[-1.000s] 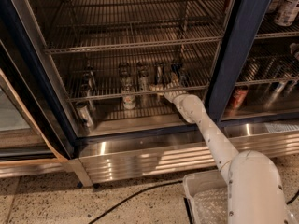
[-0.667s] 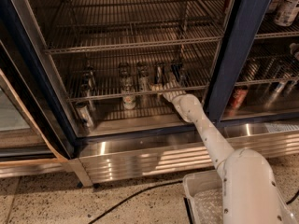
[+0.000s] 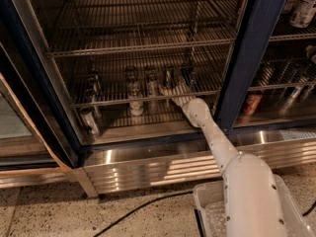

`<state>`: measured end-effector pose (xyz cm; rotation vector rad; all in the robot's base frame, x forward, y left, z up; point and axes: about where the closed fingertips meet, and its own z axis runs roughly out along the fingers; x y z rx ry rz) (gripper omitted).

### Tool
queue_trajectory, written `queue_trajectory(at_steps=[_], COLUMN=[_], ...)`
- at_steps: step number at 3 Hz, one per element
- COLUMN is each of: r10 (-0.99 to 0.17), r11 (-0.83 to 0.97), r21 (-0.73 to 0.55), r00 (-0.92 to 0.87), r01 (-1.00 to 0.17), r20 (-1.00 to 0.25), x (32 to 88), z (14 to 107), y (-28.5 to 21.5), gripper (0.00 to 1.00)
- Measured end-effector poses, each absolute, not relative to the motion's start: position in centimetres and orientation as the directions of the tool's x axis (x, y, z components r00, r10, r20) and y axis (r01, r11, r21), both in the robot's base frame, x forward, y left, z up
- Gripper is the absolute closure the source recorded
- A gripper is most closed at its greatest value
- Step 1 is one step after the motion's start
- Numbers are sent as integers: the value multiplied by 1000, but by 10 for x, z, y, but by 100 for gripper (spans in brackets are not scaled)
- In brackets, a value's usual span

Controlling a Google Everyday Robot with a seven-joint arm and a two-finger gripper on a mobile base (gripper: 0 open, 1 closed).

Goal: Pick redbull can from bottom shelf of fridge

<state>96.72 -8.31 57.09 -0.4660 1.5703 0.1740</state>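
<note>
The fridge (image 3: 254,58) has a dark blue frame and chrome wire racks. Several cans stand in a row on the bottom shelf (image 3: 108,100). A slim silver can that I take for the redbull can (image 3: 168,76) stands right of the row's middle. My gripper (image 3: 170,89) reaches in under the wire rack's front edge, right in front of this can and partly covering its lower part. I cannot tell whether it touches the can. A darker can (image 3: 188,74) stands just to its right.
More cans stand at the left (image 3: 94,81) and middle (image 3: 131,74) of the shelf. A white-labelled can (image 3: 136,105) and another can (image 3: 89,121) sit on the same shelf, nearer the front. The ribbed steel base (image 3: 163,164) is below. A white bin (image 3: 210,209) and a black cable (image 3: 138,209) lie on the floor.
The near part of the arm has shifted slightly to the left. The gripper stays at the same spot by the cans.
</note>
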Motion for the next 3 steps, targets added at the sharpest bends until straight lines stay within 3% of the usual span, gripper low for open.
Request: queue_trajectory(at_steps=[3], r10=[-200], r11=[909], r21=[-195], r00=[24], r01=[-369], r20=[-979], x=[1007], z=[559], y=[-80], gripper=[39])
